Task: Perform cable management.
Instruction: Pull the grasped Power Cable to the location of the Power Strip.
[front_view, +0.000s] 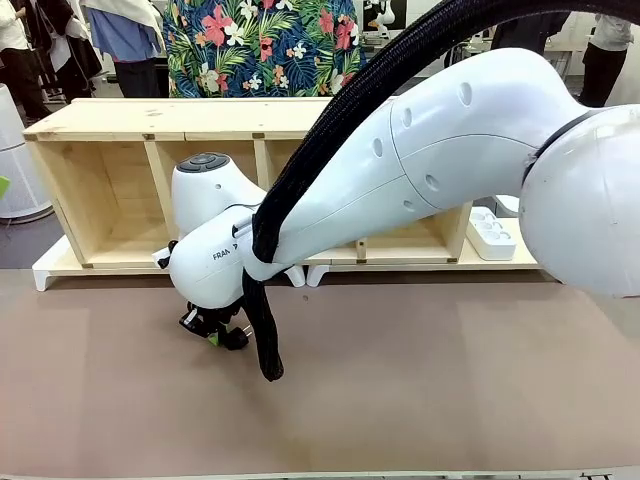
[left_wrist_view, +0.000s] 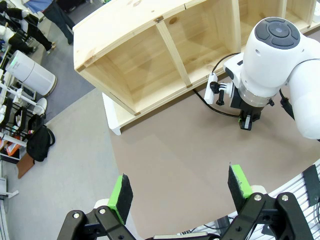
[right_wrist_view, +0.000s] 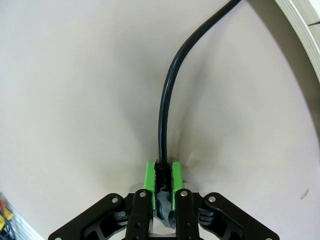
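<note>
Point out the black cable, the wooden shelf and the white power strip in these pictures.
cable (right_wrist_view: 161, 120), right wrist view, the straight stretch below its bend.
wooden shelf (front_view: 150, 118), front view, its top board.
power strip (front_view: 490, 236), front view, its upper socket face.

Black cable (right_wrist_view: 162, 115); right pincer (right_wrist_view: 162, 167) pads (right_wrist_view: 148, 176) green; table (right_wrist_view: 75, 100) seemingly taupe.
</note>
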